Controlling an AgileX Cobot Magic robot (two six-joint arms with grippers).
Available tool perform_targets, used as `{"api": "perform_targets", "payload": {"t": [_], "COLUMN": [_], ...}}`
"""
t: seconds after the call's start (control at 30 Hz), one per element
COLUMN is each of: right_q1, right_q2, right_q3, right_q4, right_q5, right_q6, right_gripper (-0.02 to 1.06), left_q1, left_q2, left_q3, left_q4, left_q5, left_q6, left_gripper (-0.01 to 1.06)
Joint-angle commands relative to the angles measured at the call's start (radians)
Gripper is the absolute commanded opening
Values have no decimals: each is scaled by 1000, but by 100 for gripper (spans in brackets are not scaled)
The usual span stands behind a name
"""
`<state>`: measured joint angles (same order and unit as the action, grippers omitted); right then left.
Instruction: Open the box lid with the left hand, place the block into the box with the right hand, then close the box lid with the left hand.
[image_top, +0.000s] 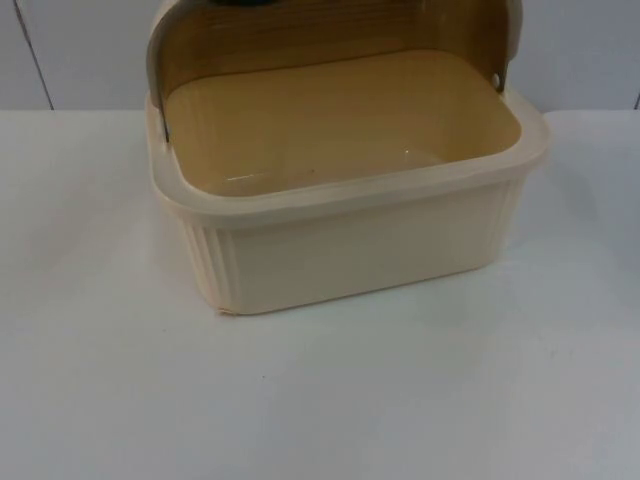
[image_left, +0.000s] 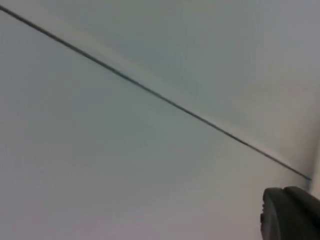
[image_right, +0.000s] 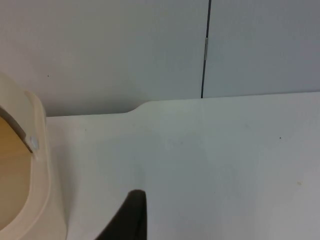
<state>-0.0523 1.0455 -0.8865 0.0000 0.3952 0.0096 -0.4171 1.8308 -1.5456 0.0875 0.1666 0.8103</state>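
1. Top view: the cream box (image_top: 340, 200) stands on the white tabletop (image_top: 320, 400) toward the far edge, its lid (image_top: 330, 35) swung up and back, so the opening step looks done
2. Inside, the box floor is bare; I can make out no block anywhere, so placing it is the step in hand
3. Left tool (image_left: 292, 212): one black fingertip against the grey wall (image_left: 150, 60); whether it is wide or narrow I cannot tell
4. Right tool (image_right: 131, 215): a dark fingertip over the tabletop just right of the box rim (image_right: 35, 150); its spread I cannot tell either
5. Next move calls for the right arm to fetch the block and clear the rim
6. Open room lies near, left and right of the box; the raised lid crowds the far side
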Motion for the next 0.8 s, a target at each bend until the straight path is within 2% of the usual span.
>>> {"api": "perform_targets", "payload": {"t": [0.0,0.03,0.1,0.13,0.17,0.27,0.4,0.47,0.77], "right_q1": [7,7,7,7,7,7,7,7,7], "right_q2": [-3,-3,-3,-3,-3,-15,-36,-41,-41], "right_q3": [-7,-7,-7,-7,-7,-7,-7,-7,-7], "right_q4": [0,0,5,5,5,6,0,0,0], "right_q5": [-18,-18,-18,-18,-18,-6,-4,-2,1], "right_q6": [-2,-2,-2,-2,-2,-2,-2,-2,-2], "right_gripper": [105,105,105,105,105,105,105,105,105], "left_q1": [-13,-13,-4,0,0,-12,-12,-12,-12], "left_q2": [2,7,19,27,27,38,49,65,85], "left_q3": [-6,-6,-6,-6,-6,-6,-6,-6,-6], "left_q4": [-237,-450,-721,-804,-804,-821,-809,-811,-813], "left_q5": [79,144,214,206,206,110,103,72,80], "left_q6": [196,394,653,707,707,718,727,727,727], "left_gripper": [0,0,0,0,0,0,0,0,0]}}
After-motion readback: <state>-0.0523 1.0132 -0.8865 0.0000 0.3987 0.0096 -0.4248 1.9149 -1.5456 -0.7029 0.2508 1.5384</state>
